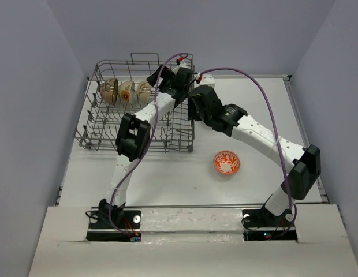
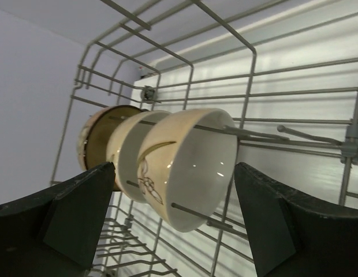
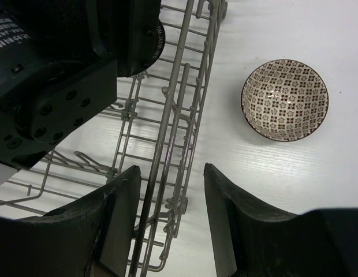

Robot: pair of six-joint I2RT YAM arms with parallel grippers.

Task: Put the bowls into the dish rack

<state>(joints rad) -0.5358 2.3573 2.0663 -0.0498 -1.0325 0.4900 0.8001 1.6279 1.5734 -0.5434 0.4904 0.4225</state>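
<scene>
Left gripper: spread wide, empty, flanking cream glazed ceramic bowl in grey wire dish rack. Withdraw crookedly and you may tip it off its tines.

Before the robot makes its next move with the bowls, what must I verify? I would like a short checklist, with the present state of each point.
1. The left claw is open and empty: ok.
2. The three round ceramic bowls stand on edge between the tines of the grey wire dish rack: ok.
3. The right claw is open, nothing held: ok.
4. The right claw is clear of the rack's side wall beneath it: cannot tell.
5. The brown-patterned round bowl sits free on the white table beside the rack: ok.
6. The orange-red patterned bowl sits free on the table, not yet loaded: ok.
</scene>
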